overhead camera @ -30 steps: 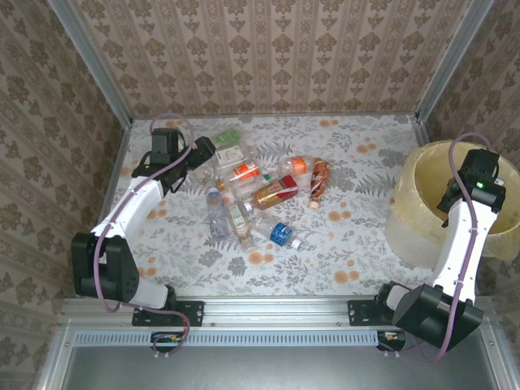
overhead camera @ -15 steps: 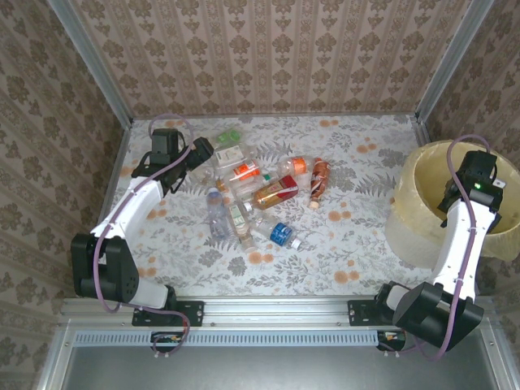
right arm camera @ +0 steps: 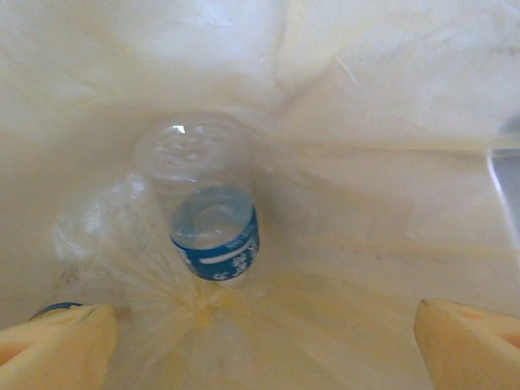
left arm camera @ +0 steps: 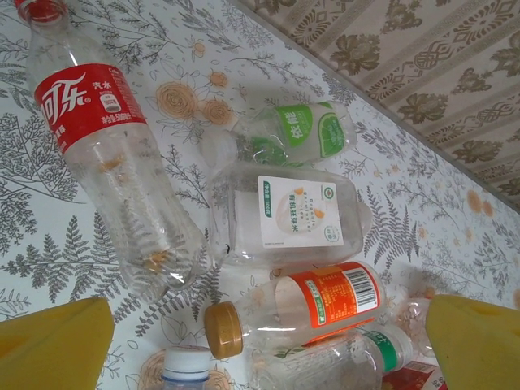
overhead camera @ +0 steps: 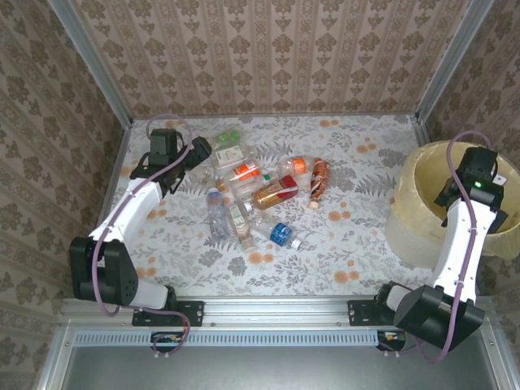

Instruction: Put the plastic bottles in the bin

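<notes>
— How does the right pincer [right arm camera: 264,345] stand?
— Spread wide, with nothing between its fingers. It hangs over the bin [overhead camera: 418,207]. Straight beneath it a blue-label bottle [right arm camera: 210,211] lies on the pale liner, seen nearly end-on.
— And the left pincer [left arm camera: 260,341]?
— Also wide open and holding nothing. It hovers above the bench [overhead camera: 366,227] at the left edge of the heap of bottles [overhead camera: 275,193].
— What lies before it?
— Ahead, on the left of its wrist view, is a red-label bottle [left arm camera: 89,154]. Farther ahead is a green-label bottle [left arm camera: 301,134], touching a white-label bottle [left arm camera: 284,215] that lies nearer in. Closest, between the fingers, is an orange-label bottle [left arm camera: 321,302] with a tan cap. A white-cap bottle [left arm camera: 185,364] is just beside that cap.
— The rest?
— Heaped on the bench to that pincer's right, well apart from the bin.
</notes>
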